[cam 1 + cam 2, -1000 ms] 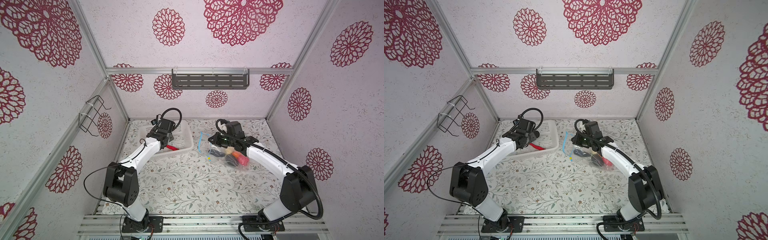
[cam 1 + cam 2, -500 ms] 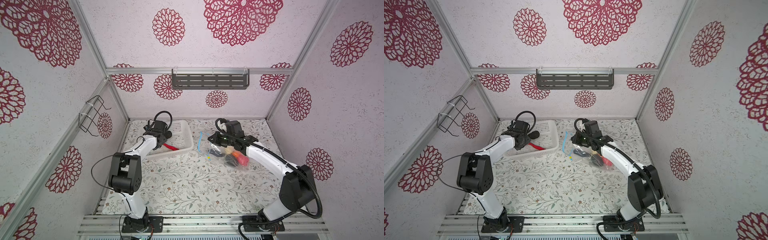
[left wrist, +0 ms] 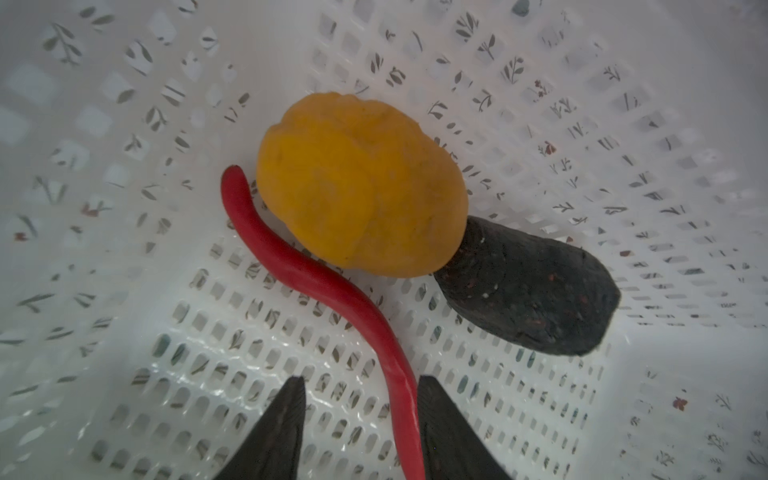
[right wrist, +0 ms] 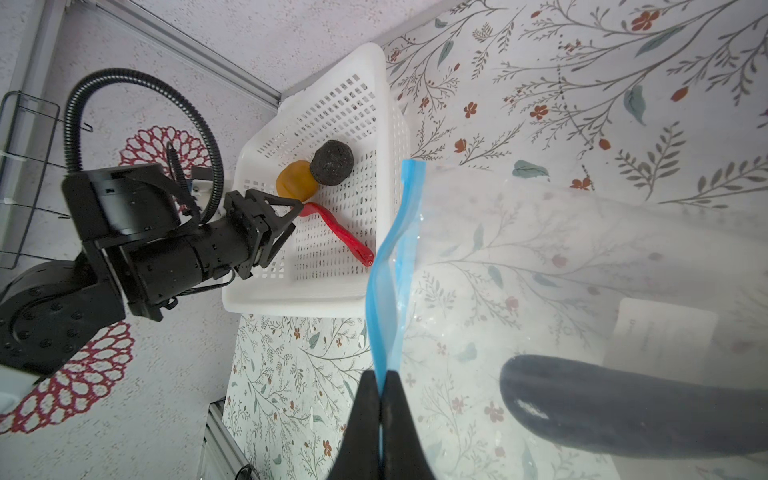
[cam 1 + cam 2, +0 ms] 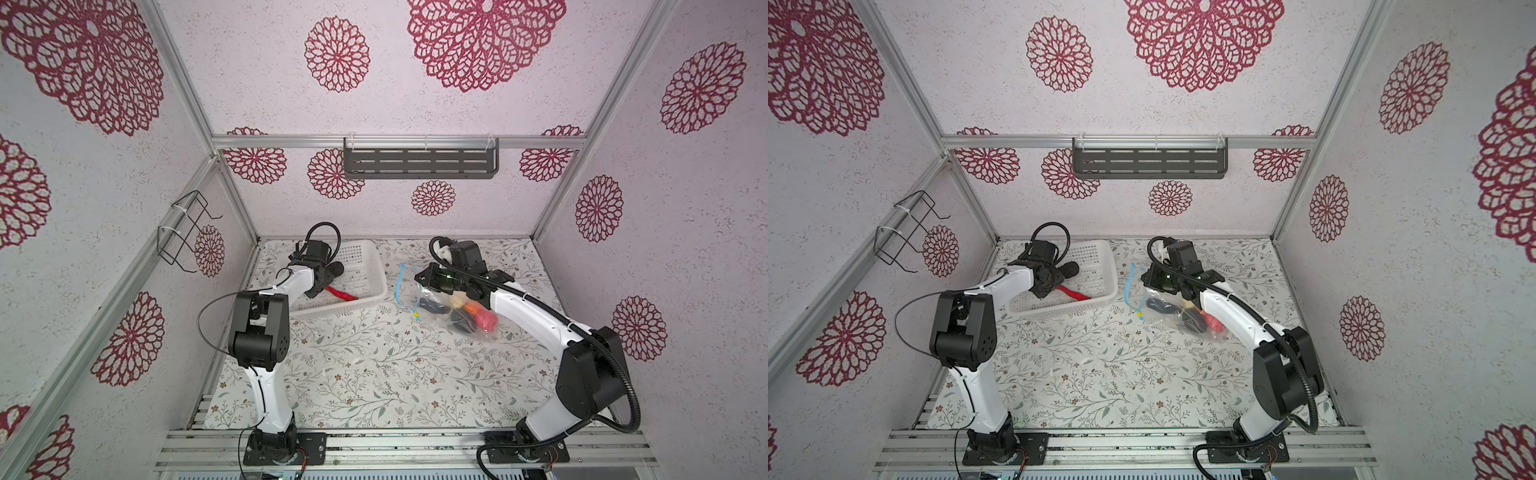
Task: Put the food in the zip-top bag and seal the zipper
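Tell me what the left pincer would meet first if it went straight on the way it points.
The chilli: it lies between the open jaws of the left pincer. Beyond it likely the potato, though depth is unclear.

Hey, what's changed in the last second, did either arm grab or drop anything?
The left arm swung its elbow in toward the back wall; the left gripper stayed at the basket, jaws open astride the red chilli. Nothing was grabbed or dropped. The right gripper still pinches the zipper; the bag and its food have not moved.
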